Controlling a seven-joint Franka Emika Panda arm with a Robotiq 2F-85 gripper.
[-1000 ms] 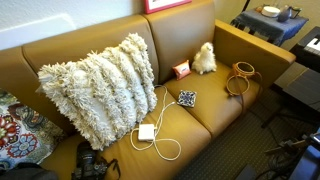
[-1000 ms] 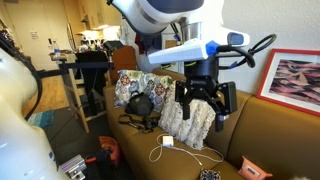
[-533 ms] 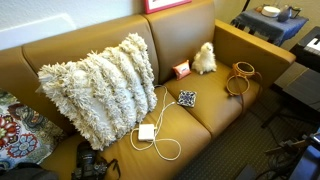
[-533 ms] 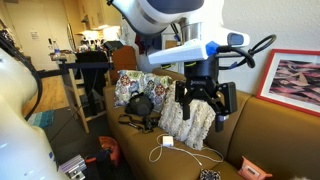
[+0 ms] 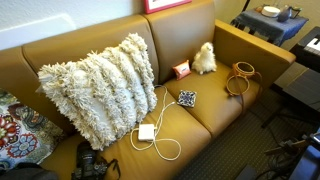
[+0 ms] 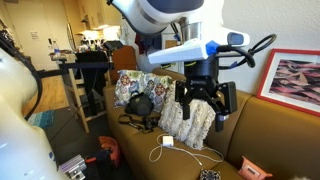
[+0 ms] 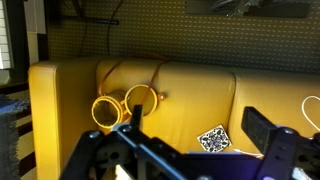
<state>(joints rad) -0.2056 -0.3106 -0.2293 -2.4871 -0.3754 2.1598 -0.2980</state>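
My gripper [image 6: 202, 98] hangs open and empty high above a tan leather sofa [image 5: 215, 105], clear of everything. In the wrist view its two black fingers [image 7: 200, 125] frame the seat far below. Between them lies a small patterned square tile [image 7: 213, 139], which also shows on the seat cushion in an exterior view [image 5: 187, 98]. Two wooden rings [image 7: 122, 107] lie at the sofa's arm end, also seen in an exterior view [image 5: 240, 77]. A white charger block with a looped cable [image 5: 148, 133] lies on the seat.
A large shaggy cream pillow [image 5: 95, 85] leans on the backrest. A white plush toy [image 5: 204, 58] and a small orange box [image 5: 181, 69] sit in the corner. A black camera [image 5: 90, 165] and a patterned cushion [image 5: 18, 130] lie at the other end.
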